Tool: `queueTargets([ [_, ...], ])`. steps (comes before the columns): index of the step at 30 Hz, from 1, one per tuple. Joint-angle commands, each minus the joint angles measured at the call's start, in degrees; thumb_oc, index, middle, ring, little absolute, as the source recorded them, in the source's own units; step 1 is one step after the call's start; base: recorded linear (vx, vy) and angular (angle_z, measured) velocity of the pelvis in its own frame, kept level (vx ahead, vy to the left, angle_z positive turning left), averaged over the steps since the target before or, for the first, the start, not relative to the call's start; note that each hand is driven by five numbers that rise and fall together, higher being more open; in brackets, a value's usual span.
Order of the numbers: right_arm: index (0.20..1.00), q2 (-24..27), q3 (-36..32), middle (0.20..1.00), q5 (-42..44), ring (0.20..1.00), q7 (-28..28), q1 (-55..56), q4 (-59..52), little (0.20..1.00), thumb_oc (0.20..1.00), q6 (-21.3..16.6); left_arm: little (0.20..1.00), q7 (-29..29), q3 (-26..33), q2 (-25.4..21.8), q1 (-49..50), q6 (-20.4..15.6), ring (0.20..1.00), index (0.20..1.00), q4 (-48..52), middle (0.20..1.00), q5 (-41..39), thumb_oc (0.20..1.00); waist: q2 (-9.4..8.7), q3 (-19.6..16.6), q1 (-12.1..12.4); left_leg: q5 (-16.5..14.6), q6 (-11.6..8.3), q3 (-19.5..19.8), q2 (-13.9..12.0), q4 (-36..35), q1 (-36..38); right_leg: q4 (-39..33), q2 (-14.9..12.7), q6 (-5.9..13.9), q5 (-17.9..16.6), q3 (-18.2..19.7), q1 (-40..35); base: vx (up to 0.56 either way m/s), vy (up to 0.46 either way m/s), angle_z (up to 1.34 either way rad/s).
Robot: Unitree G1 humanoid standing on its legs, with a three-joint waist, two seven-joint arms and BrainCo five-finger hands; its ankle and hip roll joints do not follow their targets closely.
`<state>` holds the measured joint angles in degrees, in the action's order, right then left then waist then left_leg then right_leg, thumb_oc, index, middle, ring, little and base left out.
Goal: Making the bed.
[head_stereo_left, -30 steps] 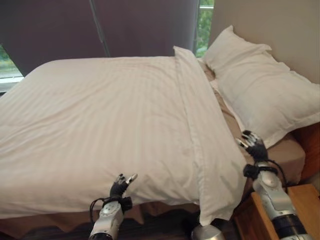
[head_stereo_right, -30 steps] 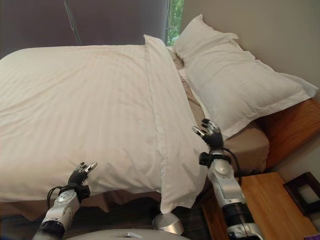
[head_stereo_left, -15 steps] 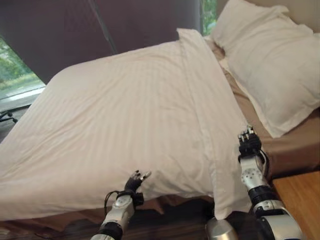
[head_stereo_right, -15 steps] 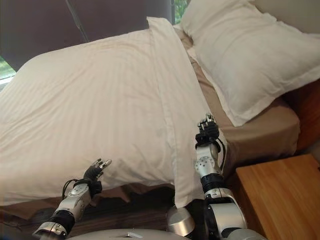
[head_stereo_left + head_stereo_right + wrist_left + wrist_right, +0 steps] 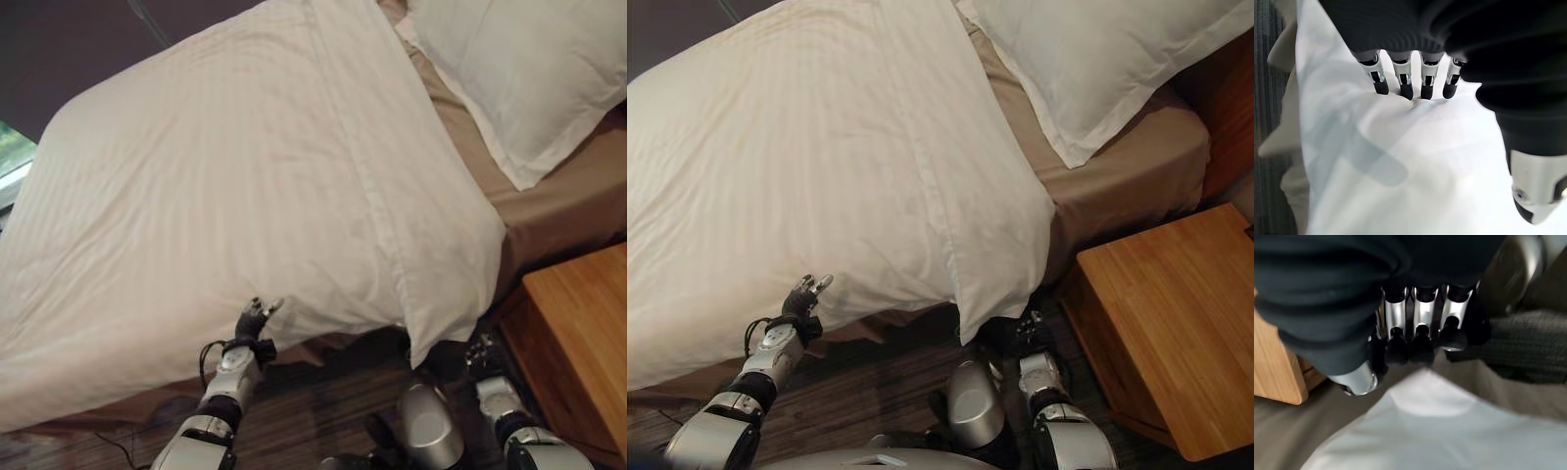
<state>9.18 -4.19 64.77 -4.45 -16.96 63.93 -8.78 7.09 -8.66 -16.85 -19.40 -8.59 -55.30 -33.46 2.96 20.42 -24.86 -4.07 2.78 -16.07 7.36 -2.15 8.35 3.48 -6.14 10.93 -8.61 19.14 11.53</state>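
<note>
Resting straight fingers (image 5: 1402, 83) on the duvet (image 5: 245, 176), right hand's (image 5: 1031, 331) fingers unclear

This is a bedroom, in a home or a hotel. A bed (image 5: 549, 211) with a tan fitted sheet carries a white striped duvet (image 5: 225, 176) and a large white pillow (image 5: 519, 69) at its head. A wooden bedside table (image 5: 1176, 313) stands just beside it, on dark striped carpet (image 5: 323, 411). A window (image 5: 12, 162) shows greenery past the bed's far side.
</note>
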Motion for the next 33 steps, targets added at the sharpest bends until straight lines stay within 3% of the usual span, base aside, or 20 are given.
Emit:
queueTargets([
  [1,0.2,0.65,1.36,0.2,-6.42,0.2,-0.04,-1.78,-1.66,0.2,0.2,-0.4,1.0,-2.42,-4.29,4.65,1.34,1.6,1.0,1.0,-0.31,1.0,-0.96,1.0,-1.5,-3.05,-0.88,-11.47,-2.07,4.99,-0.78,14.29,-1.73,1.38,-2.88,1.88,-11.79,1.34,11.37,-0.01,0.027,0.07],
  [4,0.2,4.28,2.22,0.2,-17.73,0.2,-2.88,1.21,-2.92,0.2,0.2,0.41,1.0,-1.92,-2.74,4.21,2.82,1.95,1.0,1.0,1.15,1.0,-0.95,1.0,-2.58,-3.17,0.05,-11.09,-2.13,5.09,-1.22,13.75,-1.48,1.36,-2.73,1.94,-11.49,0.75,10.85,-0.04,-0.002,0.06],
  [5,0.2,7.1,3.18,0.2,-25.25,0.2,-5.07,3.63,-6.61,0.2,0.2,0.3,1.0,-1.6,-1.54,3.49,4.61,2.19,1.0,1.0,2.74,1.0,-0.5,1.0,-3.37,-3.5,1.05,-11.07,-1.98,5.34,-1.77,13.27,-1.09,1.41,-2.5,2.06,-11.35,0.14,10.27,-0.02,-0.018,0.08],
  [9,0.2,8.92,2.54,0.2,-27.04,0.2,-6.99,5.95,-16.19,0.2,0.2,-1.64,1.0,-0.43,-0.29,2.59,6.69,2.32,1.0,1.0,4.58,1.0,0.29,1.0,-5.66,-4.75,1.57,-10.06,-2.08,5.27,-2.1,11.73,0.07,0.99,-2.3,2.33,-12.2,-0.09,9.41,0.0,-0.031,0.06],
  [10,0.2,8.5,1.57,0.2,-23.35,0.2,-6.55,5.41,-22.72,0.2,0.2,-3.92,1.0,0.13,0.19,2.46,7.83,2.28,1.0,1.0,4.89,1.0,0.22,1.0,-5.96,-5.37,2.03,-10.25,-1.84,4.96,-2.67,10.71,1.58,0.58,-1.39,2.58,-12.09,-0.57,8.6,0.03,-0.01,-0.07],
  [12,0.2,7.96,1.4,0.2,-20.51,0.2,-5.59,4.83,-24.56,0.2,0.2,-4.64,1.0,-0.07,0.3,2.37,8.34,2.35,1.0,1.0,4.99,1.0,0.57,1.0,-6.57,-5.84,2.34,-9.74,-1.82,4.71,-2.56,9.88,2.25,0.42,-1.26,2.62,-12.3,-0.62,8.36,0.03,-0.015,-0.14],
  [16,0.2,1.31,0.35,0.2,2.57,0.2,2.23,-1.46,-34.91,0.2,0.2,-9.17,1.0,-0.93,0.34,2.21,9.65,2.79,1.0,1.0,5.63,1.0,-0.68,1.0,-6.84,-6.86,3.85,-9.71,-1.75,4.31,-3.03,8.19,4.79,0.39,-0.47,2.57,-11.79,-1.02,7.43,0.06,0.001,-0.11],
  [18,0.2,-1.16,1.44,0.2,7.44,0.2,4.8,-3.73,-37.68,0.2,0.2,-9.68,1.0,-1.62,0.17,2.29,9.79,3.34,1.0,1.0,5.24,1.0,-1.26,1.0,-6.86,-7.22,4.4,-9.7,-1.8,4.29,-3.0,7.67,5.48,0.03,-0.44,2.42,-11.49,-1.05,7.04,0.05,-0.002,-0.18],
  [25,0.2,-7.31,3.72,0.2,12.68,0.2,9.03,-8.14,-42.89,0.2,0.2,-13.15,1.0,-3.16,0.27,2.04,11.3,3.89,1.0,1.0,4.31,1.0,-1.95,1.0,-5.85,-6.98,5.93,-9.98,-1.67,4.85,-2.68,7.17,6.38,-0.56,-0.66,2.21,-10.86,-0.99,6.49,0.05,0.009,0.03],
  [29,0.2,-8.16,4.61,0.2,12.93,0.2,8.59,-11.02,-38.4,0.2,0.2,-12.77,1.0,-3.61,0.18,1.35,10.92,3.65,1.0,1.0,3.29,1.0,-2.25,1.0,-5.34,-5.63,6.86,-10.46,-1.75,5.13,-2.66,8.54,5.82,-0.31,-0.85,1.95,-10.64,-0.78,6.74,0.0,0.0,0.02],
  [33,0.2,-8.57,4.0,0.2,15.51,0.2,8.42,-12.82,-23.79,0.2,0.2,-9.23,1.0,-4.83,-1.3,0.67,9.23,3.14,1.0,1.0,1.89,1.0,-2.57,1.0,-4.64,-3.88,7.38,-11.55,-1.71,5.5,-2.55,11.28,4.36,0.37,-1.03,1.63,-10.24,-0.34,7.05,-0.01,0.0,0.0],
])
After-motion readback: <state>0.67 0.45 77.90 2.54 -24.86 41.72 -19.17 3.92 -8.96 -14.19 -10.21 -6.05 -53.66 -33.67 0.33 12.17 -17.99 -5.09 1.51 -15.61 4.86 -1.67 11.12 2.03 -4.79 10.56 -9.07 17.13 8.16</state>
